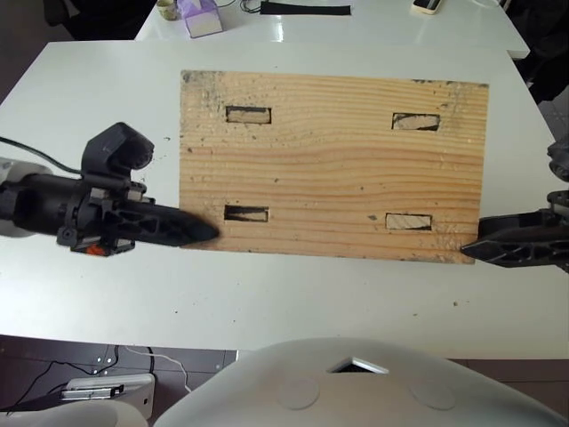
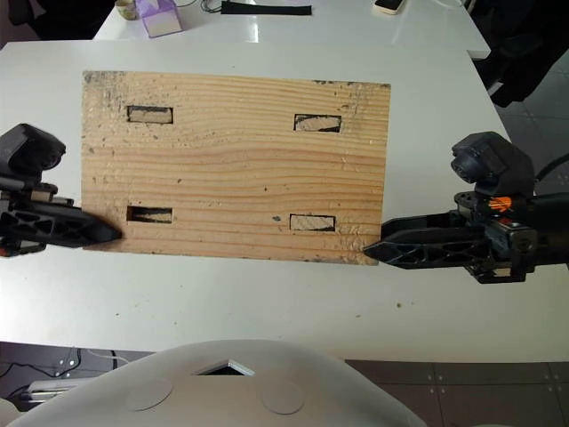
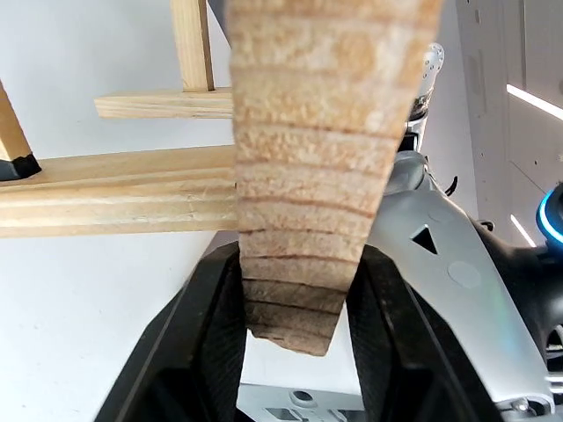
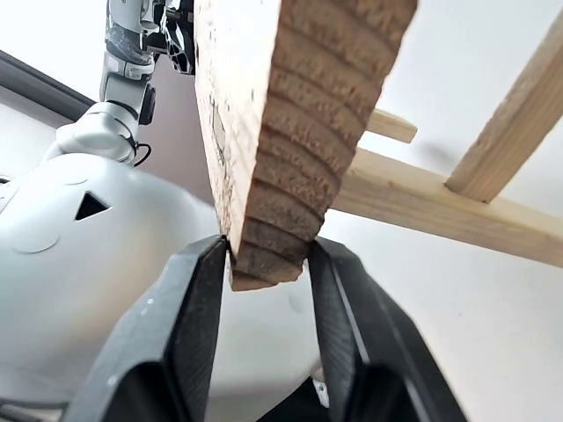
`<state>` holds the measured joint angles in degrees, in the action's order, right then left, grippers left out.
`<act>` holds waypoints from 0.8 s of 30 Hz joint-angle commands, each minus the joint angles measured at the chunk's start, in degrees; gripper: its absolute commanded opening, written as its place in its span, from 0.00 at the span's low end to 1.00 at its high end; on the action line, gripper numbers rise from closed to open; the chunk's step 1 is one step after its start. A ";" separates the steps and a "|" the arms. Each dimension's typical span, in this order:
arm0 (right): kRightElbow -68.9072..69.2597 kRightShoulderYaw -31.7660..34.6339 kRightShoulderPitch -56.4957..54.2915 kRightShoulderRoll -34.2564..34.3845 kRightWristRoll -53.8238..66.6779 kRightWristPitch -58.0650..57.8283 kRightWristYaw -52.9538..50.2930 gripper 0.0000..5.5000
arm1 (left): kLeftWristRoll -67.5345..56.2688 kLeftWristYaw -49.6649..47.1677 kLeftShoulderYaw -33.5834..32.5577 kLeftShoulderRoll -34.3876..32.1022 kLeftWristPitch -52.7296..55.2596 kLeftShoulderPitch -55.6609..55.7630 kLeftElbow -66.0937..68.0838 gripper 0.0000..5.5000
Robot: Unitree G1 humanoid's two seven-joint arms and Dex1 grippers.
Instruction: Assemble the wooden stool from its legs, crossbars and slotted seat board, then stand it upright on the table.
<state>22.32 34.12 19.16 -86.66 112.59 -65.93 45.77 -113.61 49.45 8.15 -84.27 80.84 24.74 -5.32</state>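
- pale rectangular pine seat board [image 1: 333, 165] is held up, face up, above the white counter [image 1: 89, 107]. the black two-finger left gripper [image 1: 206, 233] is at its 7 o'clock corner and the black right gripper [image 2: 372, 252] at its 5 o'clock corner.
- left gripper is closed on the board's end-grain edge, with fingers [image 3: 207, 343] on both faces. right gripper is clamped the same way, fingers [image 4: 198, 325] pinching the corner.
- light wooden legs [image 3: 192, 44] and thin wooden crossbars [image 3: 114, 193] hang under the board. so the stool looks assembled, seat on top, and this is likely the stand-it-upright step. cannot tell if the feet touch the counter.
- four rectangular slots: the 1 o'clock [image 1: 415, 122] and 5 o'clock [image 1: 408, 221] slots show pale wood filling them. the 7 o'clock slot [image 1: 246, 213] looks dark, the 11 o'clock slot [image 1: 248, 115] in between.
- risk: if the dark slot means a tenon is not fully seated, that leg could drop out or splay when weight goes on it.
- risk: both grips are on the near corners only, close to the edge. the far side is unsupported, so the board could pivot or slip out of the fingers.
- risk: uneven lowering or release could rack the frame or tip the stool toward 12 o'clock.
- risk: letting go before all the feet are down could make it rock or fall.
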 commanded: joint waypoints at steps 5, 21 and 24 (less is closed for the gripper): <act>-4.41 -2.56 -8.54 2.90 0.41 1.31 -5.68 0.50 | 0.68 -14.09 8.38 6.97 4.98 14.49 10.10 0.52; 4.00 -14.37 1.55 41.07 -51.99 32.93 -30.71 0.59 | 50.60 -20.87 -32.40 32.88 -39.23 -37.82 -11.41 0.62; -3.09 -27.36 -6.70 52.23 -67.70 43.13 -37.64 0.59 | 67.36 -33.14 -20.29 43.30 -52.55 -34.59 -7.84 0.62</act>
<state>25.34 23.51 18.86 -53.84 73.03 -42.39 20.04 -71.95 32.94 -17.90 -57.02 51.10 -8.05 -13.02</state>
